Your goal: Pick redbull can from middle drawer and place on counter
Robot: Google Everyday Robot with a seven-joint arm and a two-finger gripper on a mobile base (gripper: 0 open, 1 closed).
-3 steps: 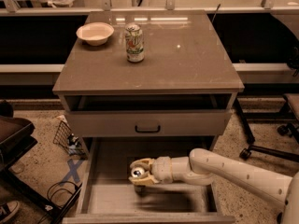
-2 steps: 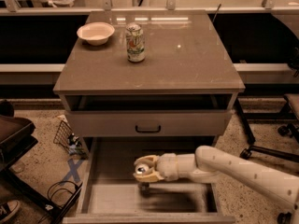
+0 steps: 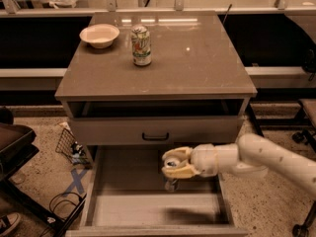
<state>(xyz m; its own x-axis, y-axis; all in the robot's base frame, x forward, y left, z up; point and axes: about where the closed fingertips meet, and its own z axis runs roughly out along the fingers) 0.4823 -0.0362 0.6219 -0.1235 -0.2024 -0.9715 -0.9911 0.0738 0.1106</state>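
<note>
The redbull can (image 3: 172, 174) is a slim silvery can with a shiny top, held upright over the open middle drawer (image 3: 123, 181). My gripper (image 3: 174, 164) reaches in from the right on a white arm and is shut on the can, its cream fingers (image 3: 178, 172) wrapped around the can's upper part. The can's bottom hangs well above the drawer's bare floor, near the drawer's middle. The counter (image 3: 197, 63) is the glossy grey-brown top of the cabinet, above and behind the gripper.
A green-and-white can (image 3: 141, 45) and a cream bowl (image 3: 99, 35) stand on the counter's back left. The drawer front with the black handle (image 3: 155, 137) is just above the gripper. A wire basket (image 3: 69, 146) and cables lie on the floor at left.
The gripper has risen and shifted right with the can in it; the can now hangs off the drawer floor.
</note>
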